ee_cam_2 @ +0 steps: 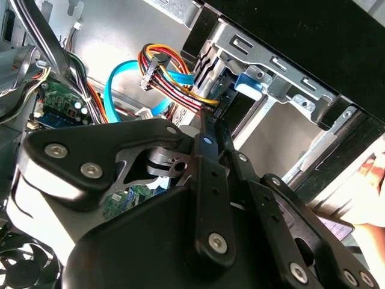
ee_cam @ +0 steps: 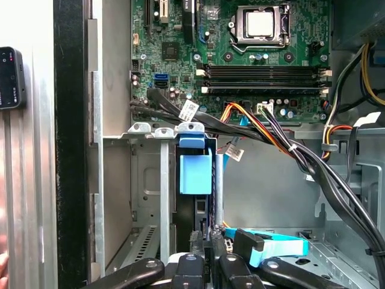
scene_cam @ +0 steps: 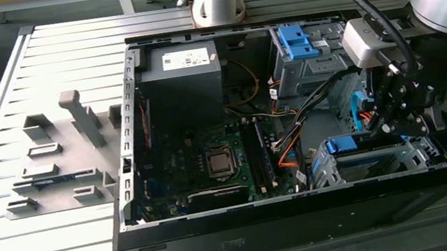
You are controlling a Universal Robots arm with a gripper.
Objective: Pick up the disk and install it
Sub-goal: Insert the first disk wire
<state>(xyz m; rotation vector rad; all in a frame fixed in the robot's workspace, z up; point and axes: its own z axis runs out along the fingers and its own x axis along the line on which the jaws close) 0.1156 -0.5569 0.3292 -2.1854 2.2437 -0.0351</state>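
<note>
The disk (scene_cam: 350, 143) stands on edge in the metal drive cage (scene_cam: 384, 159) at the near right corner of the open computer case. Its blue carrier tab (ee_cam: 195, 168) pokes out of the cage slot, and the blue also shows in the second wrist view (ee_cam_2: 248, 81). My gripper (scene_cam: 385, 125) hangs just above the cage, on the exterior view's right of the disk. In both wrist views the black fingers lie close together, with the tips (ee_cam: 206, 236) at the disk's dark outer edge. The gripper (ee_cam_2: 210, 117) looks nearly shut with something thin between the fingers.
Bundled cables (ee_cam: 283, 144) cross between the motherboard (scene_cam: 210, 159) and the cage. A second blue carrier (scene_cam: 294, 39) sits in the upper bay beside the power supply (scene_cam: 182, 72). A grey fixture plate (scene_cam: 60, 166) lies on the table left of the case. A hand (ee_cam_2: 372, 186) is near the case's outer wall.
</note>
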